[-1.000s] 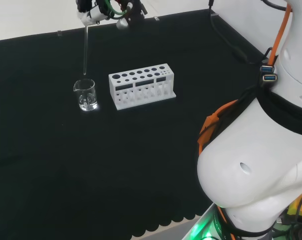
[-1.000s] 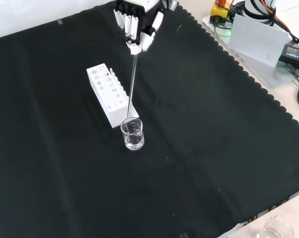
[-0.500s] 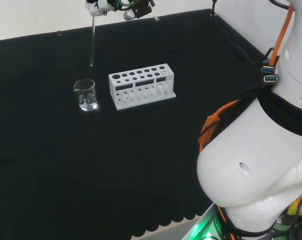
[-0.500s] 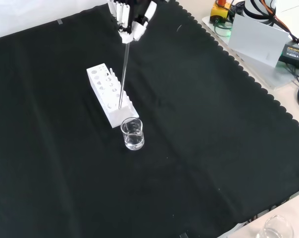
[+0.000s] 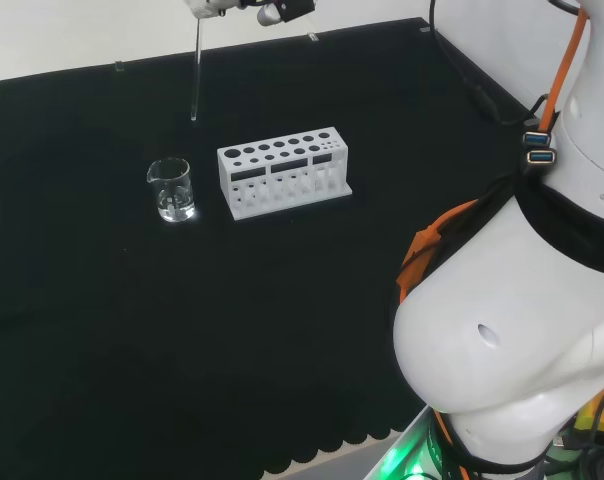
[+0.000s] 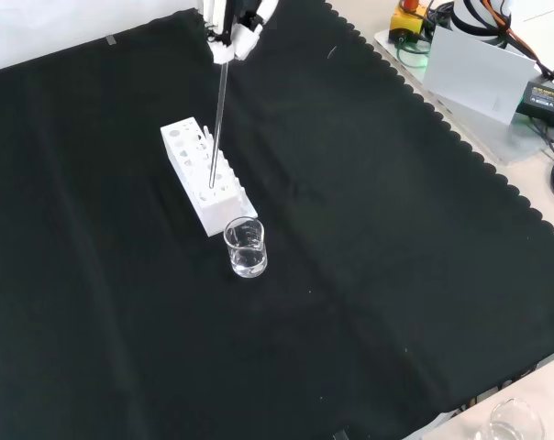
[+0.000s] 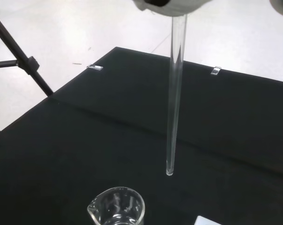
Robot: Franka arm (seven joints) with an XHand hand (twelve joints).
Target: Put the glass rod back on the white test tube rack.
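The rod is up in the air and not in the rack yet.

The robot hand [image 6: 231, 23] pinches the top of the long clear glass rod [image 6: 217, 115], which hangs straight down, high above the white plastic test tube rack [image 5: 284, 170] with round holes. It must still go down into the rack. A small clear glass beaker [image 5: 170, 189] with some water stands just beside the rack on the black desk [image 5: 232, 330]. Nothing blocks the rack.

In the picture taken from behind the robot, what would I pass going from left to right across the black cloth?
Beaker → glass rod hanging from the hand → white test tube rack → the arm's own big white links.
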